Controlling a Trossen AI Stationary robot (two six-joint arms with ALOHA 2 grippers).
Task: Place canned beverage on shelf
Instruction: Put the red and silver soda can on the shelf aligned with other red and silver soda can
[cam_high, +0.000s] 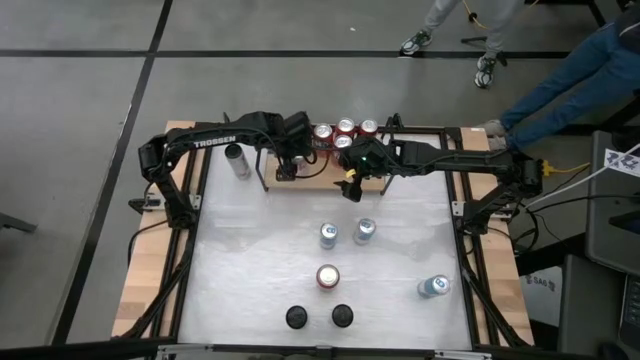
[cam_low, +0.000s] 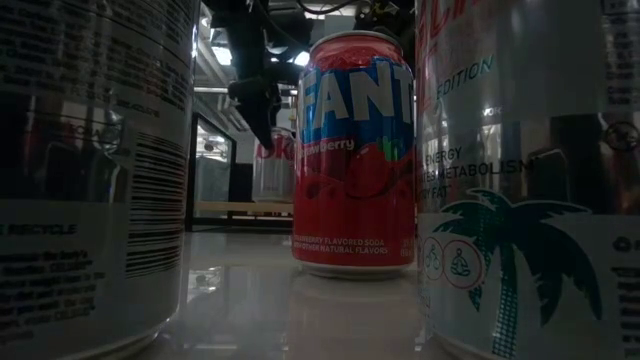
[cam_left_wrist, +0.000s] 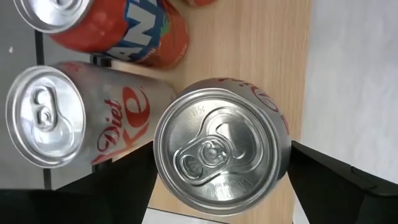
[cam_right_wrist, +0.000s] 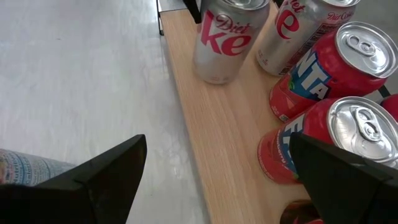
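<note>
On the shelf (cam_left_wrist: 249, 93), left gripper (cam_left_wrist: 221, 180) fingers open around a Diet Coke can (cam_left_wrist: 222, 154). Right gripper (cam_right_wrist: 217, 174) open beside shelf, holding nothing.

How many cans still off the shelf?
7: silver can left of the shelf, two blue-white cans mid-table, red can nearer front, two dark-topped cans at the front, pale can front right. Arms may hide more.

Shiny aluminium cans (cam_left_wrist: 221, 152) with brushed silver lids stand on a pale, matt wooden shelf (cam_right_wrist: 217, 130). The white tabletop (cam_high: 300, 240) looks smooth and glossy, mirroring a red can (cam_low: 354, 150).
</note>
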